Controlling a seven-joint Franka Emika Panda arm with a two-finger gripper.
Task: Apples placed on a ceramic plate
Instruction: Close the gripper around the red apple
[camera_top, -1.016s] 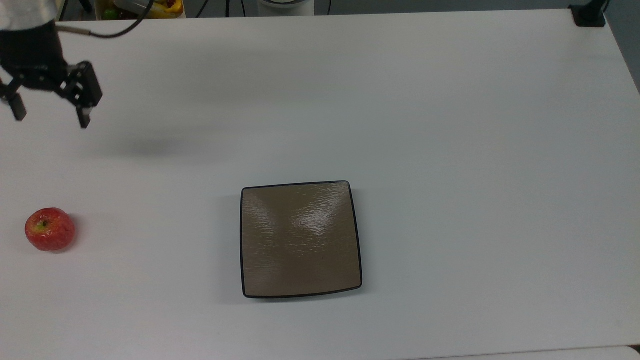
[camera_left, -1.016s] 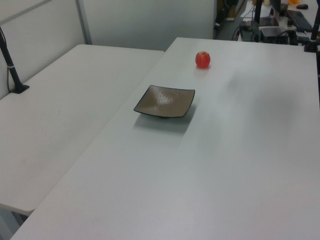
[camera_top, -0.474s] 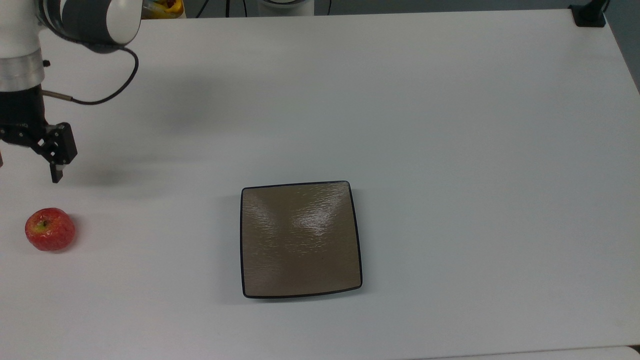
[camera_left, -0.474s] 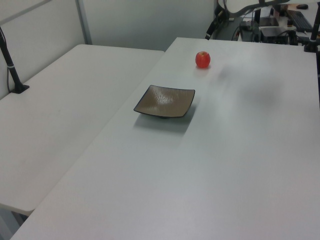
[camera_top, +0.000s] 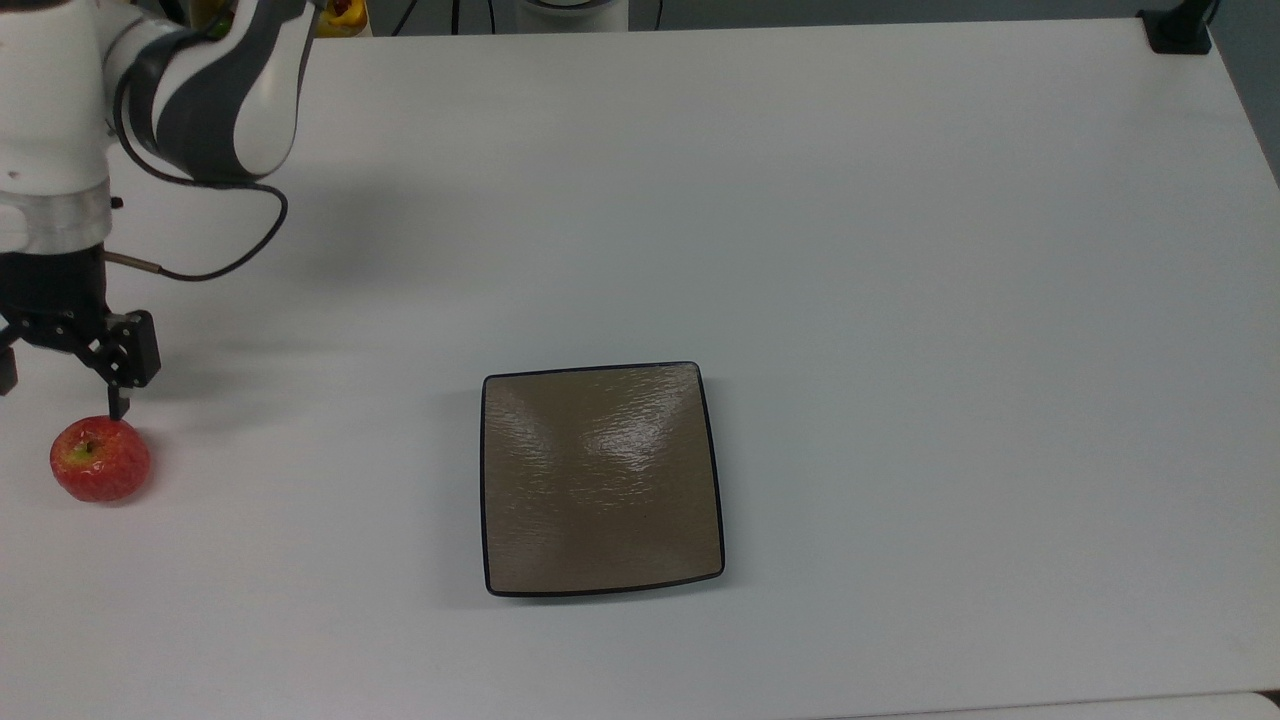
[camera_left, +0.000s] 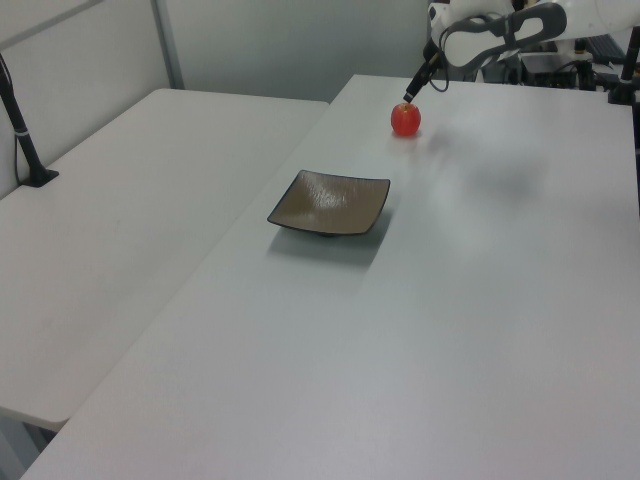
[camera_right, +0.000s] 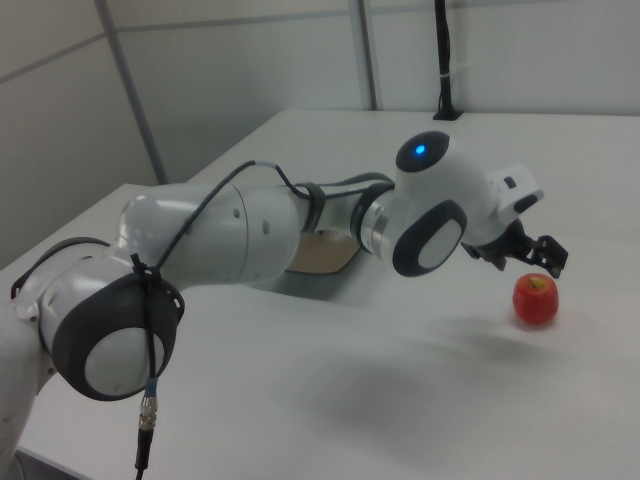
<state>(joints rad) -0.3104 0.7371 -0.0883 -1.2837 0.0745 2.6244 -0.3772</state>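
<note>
Meanwhile the end effector (camera_top: 62, 392) hovered just above the red apple (camera_top: 100, 459), fingers spread apart and gripping nothing. That apple sat on the white bench (camera_top: 900, 250) near the top view's left edge, well apart from the square brown ceramic plate (camera_top: 601, 478), which lay bare at mid-bench.

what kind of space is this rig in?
Probably a lab or office: plain white tables pushed together, partition walls, a desk with electronics behind. The props are one apple and a ceramic plate.
</note>
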